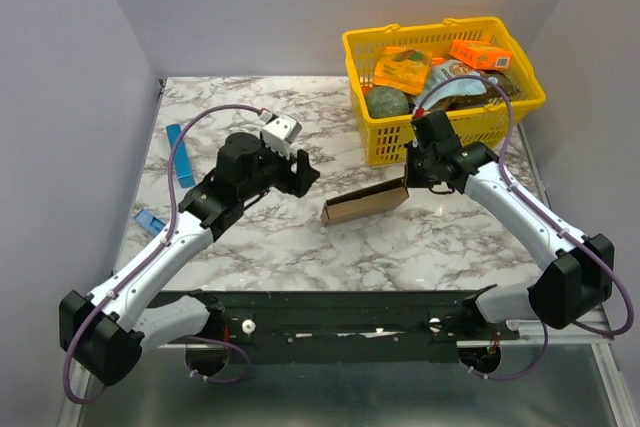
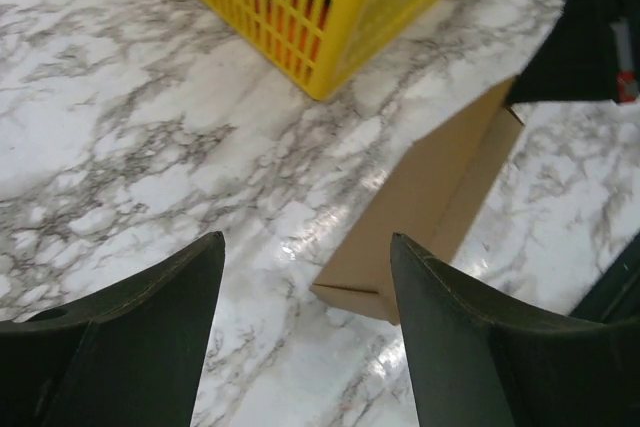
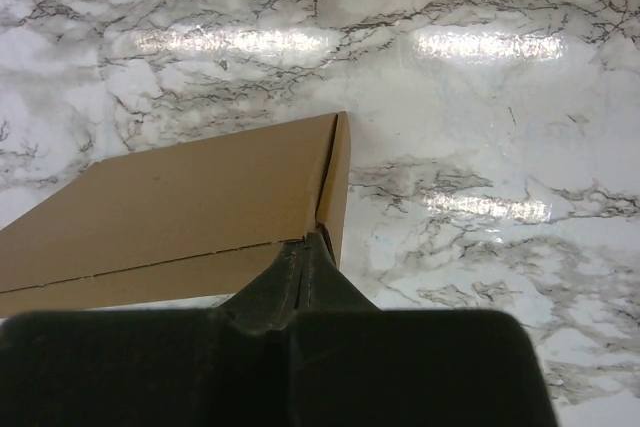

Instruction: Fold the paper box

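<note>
While the right claw [image 1: 407, 184] pinches the flat brown cardboard box [image 1: 365, 204] steady by its right end, the left claw [image 1: 303, 173] stands released.

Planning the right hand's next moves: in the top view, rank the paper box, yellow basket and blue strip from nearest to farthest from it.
1. paper box: pinched by the right hand, mid-table.
2. yellow basket: just behind it.
3. blue strip: far left.

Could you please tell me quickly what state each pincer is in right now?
Left pincer: open, holding nothing.
Right pincer: closed, pinching a corner of the paper box.
</note>
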Action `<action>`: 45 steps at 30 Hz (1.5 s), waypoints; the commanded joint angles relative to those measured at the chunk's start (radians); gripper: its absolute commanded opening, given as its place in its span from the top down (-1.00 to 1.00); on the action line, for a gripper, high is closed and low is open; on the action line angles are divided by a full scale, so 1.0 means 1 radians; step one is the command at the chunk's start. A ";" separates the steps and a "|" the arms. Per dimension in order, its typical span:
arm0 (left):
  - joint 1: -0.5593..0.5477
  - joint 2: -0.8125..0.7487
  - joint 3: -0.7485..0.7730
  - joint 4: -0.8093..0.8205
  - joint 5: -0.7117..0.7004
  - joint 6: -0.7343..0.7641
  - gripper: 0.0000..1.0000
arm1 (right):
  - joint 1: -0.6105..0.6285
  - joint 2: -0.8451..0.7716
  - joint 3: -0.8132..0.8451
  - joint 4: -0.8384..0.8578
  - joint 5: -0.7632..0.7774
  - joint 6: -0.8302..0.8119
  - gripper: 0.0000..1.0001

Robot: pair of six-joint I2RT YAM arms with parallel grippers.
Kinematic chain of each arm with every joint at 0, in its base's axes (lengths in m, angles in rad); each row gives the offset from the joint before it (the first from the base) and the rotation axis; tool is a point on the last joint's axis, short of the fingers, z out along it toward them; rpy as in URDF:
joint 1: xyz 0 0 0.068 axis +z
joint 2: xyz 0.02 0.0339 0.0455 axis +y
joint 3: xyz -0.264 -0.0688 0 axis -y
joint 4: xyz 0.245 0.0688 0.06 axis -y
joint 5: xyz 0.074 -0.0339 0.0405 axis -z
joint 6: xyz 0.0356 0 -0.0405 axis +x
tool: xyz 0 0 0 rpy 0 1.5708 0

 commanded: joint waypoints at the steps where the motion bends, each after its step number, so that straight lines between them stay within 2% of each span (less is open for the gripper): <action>1: -0.104 0.024 -0.009 -0.163 0.058 0.029 -0.50 | 0.000 0.017 0.030 -0.041 0.034 -0.014 0.99; 7: -0.201 0.064 0.025 -0.214 -0.043 -0.020 -0.44 | 0.000 0.026 0.025 -0.035 0.031 -0.007 0.99; 14: -0.212 0.115 0.045 -0.231 -0.105 -0.037 -0.25 | 0.000 0.024 0.024 -0.029 0.028 -0.003 0.99; 22: -0.227 0.159 0.071 -0.223 -0.100 -0.046 -0.14 | 0.001 0.021 0.018 -0.028 0.041 -0.003 0.99; 25: -0.230 0.168 0.069 -0.220 -0.102 -0.046 -0.04 | 0.000 0.020 0.018 -0.025 0.044 -0.003 0.99; 28: -0.232 0.178 0.068 -0.215 -0.103 -0.050 0.09 | 0.000 0.020 0.018 -0.023 0.042 -0.002 0.99; 37: -0.233 0.225 0.080 -0.182 -0.103 -0.085 0.81 | 0.000 0.018 0.022 -0.014 0.074 0.007 0.99; 38: -0.233 0.236 0.080 -0.165 -0.106 -0.101 0.94 | 0.000 0.018 0.024 -0.012 0.077 0.012 0.99; 45: -0.233 0.314 0.123 -0.113 -0.166 -0.174 1.00 | 0.000 0.029 0.025 0.012 0.084 0.017 0.99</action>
